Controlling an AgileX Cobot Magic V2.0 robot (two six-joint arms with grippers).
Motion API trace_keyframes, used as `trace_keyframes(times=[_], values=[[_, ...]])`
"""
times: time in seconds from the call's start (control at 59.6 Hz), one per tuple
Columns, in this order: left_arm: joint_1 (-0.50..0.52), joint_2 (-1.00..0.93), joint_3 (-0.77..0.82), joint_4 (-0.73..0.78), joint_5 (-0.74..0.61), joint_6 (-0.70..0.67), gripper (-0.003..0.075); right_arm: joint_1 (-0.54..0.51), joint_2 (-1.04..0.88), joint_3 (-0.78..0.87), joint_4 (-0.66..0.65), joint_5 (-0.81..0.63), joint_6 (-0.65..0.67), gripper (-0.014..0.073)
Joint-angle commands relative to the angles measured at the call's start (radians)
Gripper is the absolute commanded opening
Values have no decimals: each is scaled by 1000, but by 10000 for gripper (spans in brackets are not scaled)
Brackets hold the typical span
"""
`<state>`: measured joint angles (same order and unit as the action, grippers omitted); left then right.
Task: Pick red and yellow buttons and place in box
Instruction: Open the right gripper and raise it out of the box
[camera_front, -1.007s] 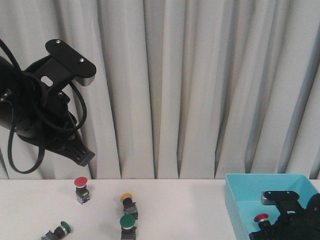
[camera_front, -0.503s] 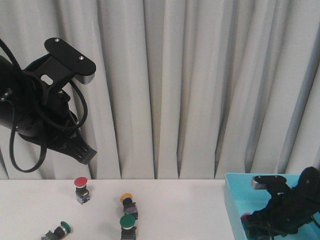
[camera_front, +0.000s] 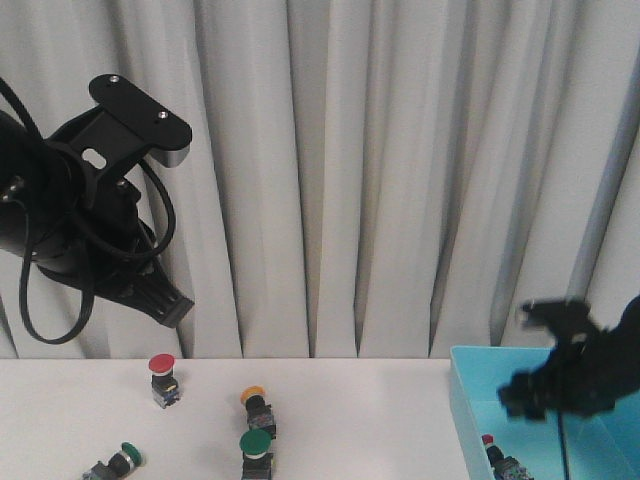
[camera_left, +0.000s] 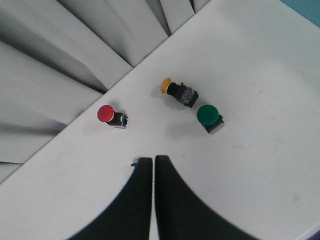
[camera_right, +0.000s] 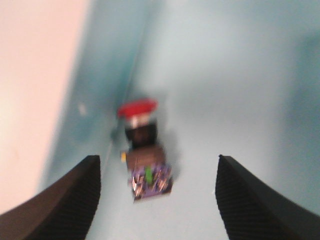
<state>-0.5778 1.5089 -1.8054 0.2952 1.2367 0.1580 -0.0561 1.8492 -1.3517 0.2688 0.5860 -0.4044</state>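
Observation:
One red button (camera_front: 161, 364) (camera_left: 106, 114) stands on the white table at the back left. The yellow button (camera_front: 253, 396) (camera_left: 166, 85) lies on its side to its right. Another red button (camera_front: 488, 440) (camera_right: 137, 108) lies inside the cyan box (camera_front: 470, 400) (camera_right: 240, 75), close to its left wall. My right gripper (camera_front: 525, 392) (camera_right: 157, 165) hovers open above that button, blurred, holding nothing. My left gripper (camera_front: 165, 305) (camera_left: 153, 160) hangs high over the table's left side, shut and empty.
A green-capped button (camera_front: 256, 443) (camera_left: 207, 114) stands just in front of the yellow one. A second green-capped button (camera_front: 128, 455) lies near the front left. Grey curtains hang behind the table.
My right gripper has risen out of the box and opened, leaving a red button lying inside by the left wall. The left arm has barely moved.

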Motion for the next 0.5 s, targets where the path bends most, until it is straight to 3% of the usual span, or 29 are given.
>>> trace_keyframes(times=[0.0, 0.168, 0.268, 0.487], values=[[-1, -36, -18, 16, -60, -13, -5, -4, -178, -29, 20, -128, -8, 450], [-1, -36, -18, 16, -64, -13, -5, -3, -365, -29, 64, -218, -11, 421], [-1, -36, -18, 16, -70, -13, -5, -3, -462, -29, 109, -229, -12, 353], [-1, -36, -18, 16, -103, -13, -5, -3, -633, -28, 129, -153, -43, -15]])
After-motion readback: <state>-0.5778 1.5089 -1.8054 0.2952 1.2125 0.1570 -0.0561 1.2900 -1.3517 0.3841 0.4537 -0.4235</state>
